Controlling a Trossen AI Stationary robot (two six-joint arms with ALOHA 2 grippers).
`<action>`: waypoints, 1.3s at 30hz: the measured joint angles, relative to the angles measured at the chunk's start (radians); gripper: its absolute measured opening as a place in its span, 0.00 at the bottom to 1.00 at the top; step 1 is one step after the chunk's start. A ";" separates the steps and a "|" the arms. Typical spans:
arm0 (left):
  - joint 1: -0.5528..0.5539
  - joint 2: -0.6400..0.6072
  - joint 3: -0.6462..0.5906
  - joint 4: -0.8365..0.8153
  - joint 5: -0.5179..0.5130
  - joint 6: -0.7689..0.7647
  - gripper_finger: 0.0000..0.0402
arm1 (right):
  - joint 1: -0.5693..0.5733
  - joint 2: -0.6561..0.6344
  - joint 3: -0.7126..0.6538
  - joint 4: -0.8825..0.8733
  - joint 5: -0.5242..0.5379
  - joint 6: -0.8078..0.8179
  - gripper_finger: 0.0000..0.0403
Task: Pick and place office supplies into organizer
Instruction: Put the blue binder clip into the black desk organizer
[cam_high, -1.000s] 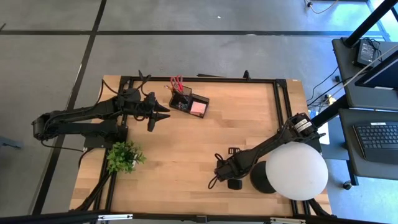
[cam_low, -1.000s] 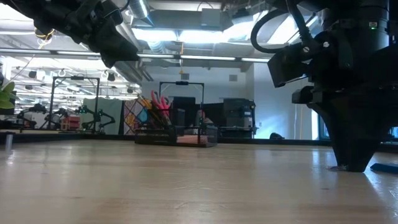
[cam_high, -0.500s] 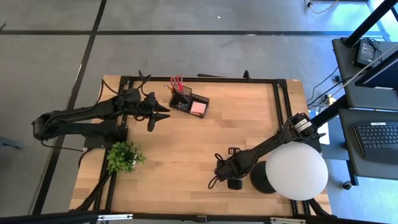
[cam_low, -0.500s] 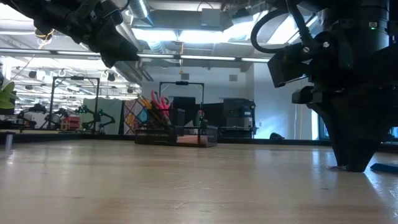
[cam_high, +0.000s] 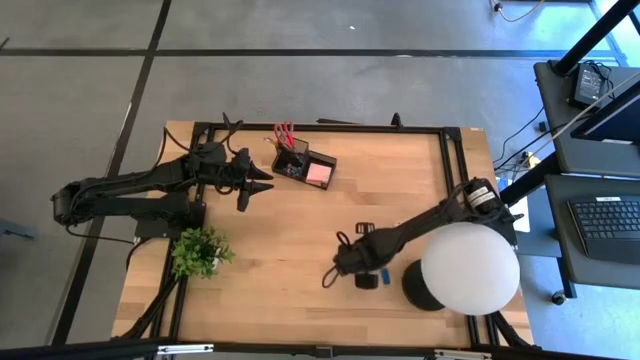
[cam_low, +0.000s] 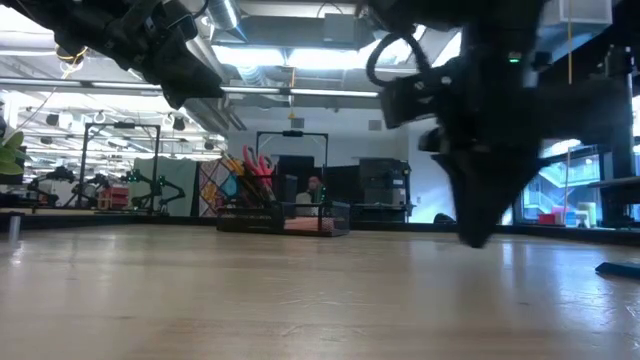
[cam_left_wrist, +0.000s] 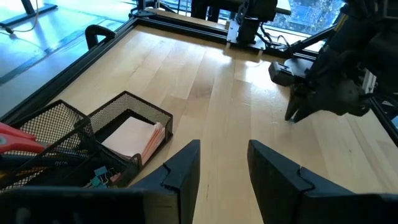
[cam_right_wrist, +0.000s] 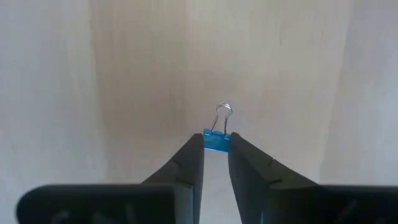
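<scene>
While the right end effector (cam_right_wrist: 216, 163) sits clamped on a blue clip (cam_right_wrist: 217, 140), it should carry it level to the organizer's (cam_high: 303, 165) tray, clear of the left end effector (cam_high: 262, 186), whose fingers stand apart.

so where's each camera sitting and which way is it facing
High view: overhead, straight down on the table; both arms show.
Low view: tabletop height, level toward the organizer; arms hang from above.
Left wrist view: past its open fingers toward organizer and right arm.
Right wrist view: down at wood; fingers pinch a blue binder clip.
High, low and left wrist views share the organizer.
</scene>
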 joint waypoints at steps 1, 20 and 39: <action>0.000 0.000 0.000 0.000 0.000 0.000 0.32 | -0.014 0.000 0.003 0.006 0.008 -0.022 0.16; 0.000 0.000 0.000 0.000 0.000 0.000 0.32 | -0.377 -0.005 0.005 0.815 0.114 -0.314 0.17; 0.000 0.000 0.000 0.000 -0.008 0.001 0.32 | -0.537 0.060 0.007 1.107 0.100 -0.337 0.17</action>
